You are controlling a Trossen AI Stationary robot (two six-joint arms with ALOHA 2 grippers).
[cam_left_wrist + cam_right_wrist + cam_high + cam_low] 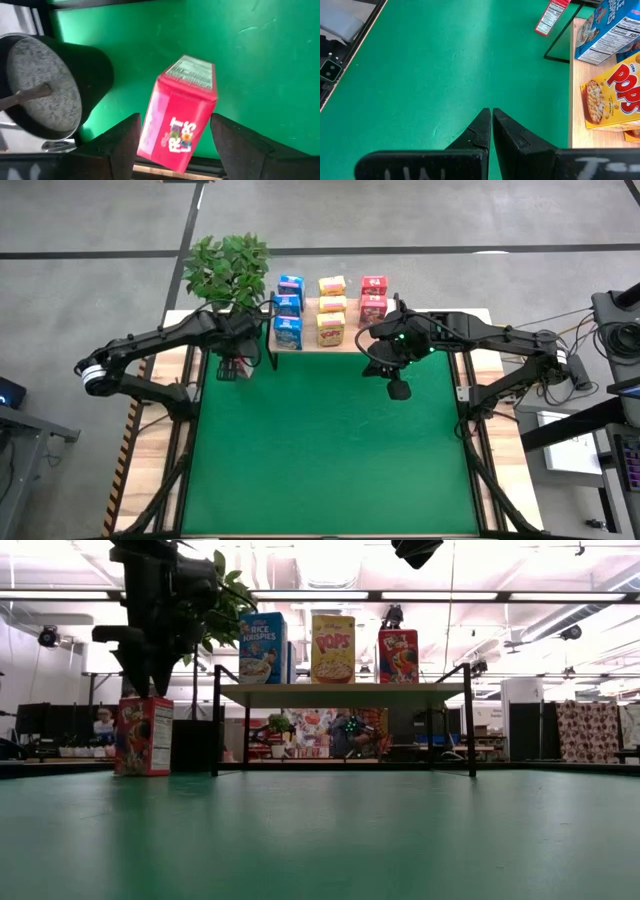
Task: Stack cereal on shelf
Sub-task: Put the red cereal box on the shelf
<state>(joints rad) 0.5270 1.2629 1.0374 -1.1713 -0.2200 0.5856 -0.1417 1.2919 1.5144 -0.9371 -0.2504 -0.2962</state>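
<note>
Left gripper point(175, 142), jaws part open, straddles the last red box point(179, 120) on the mat left of the shelf point(352, 338). Next: close, lift, place in the red column. Right gripper point(491, 127) shut, idle.

Bright, even light comes from ceiling strip lamps point(330, 595) seen in the low view, which blow out to white glare there and leave the left arm point(150, 610) a near silhouette against them. On the green mat point(330, 450) shadows are soft and faint. The red box point(180, 117) between the left gripper's fingers point(120, 142) looks smeared, its print blurred.
</note>
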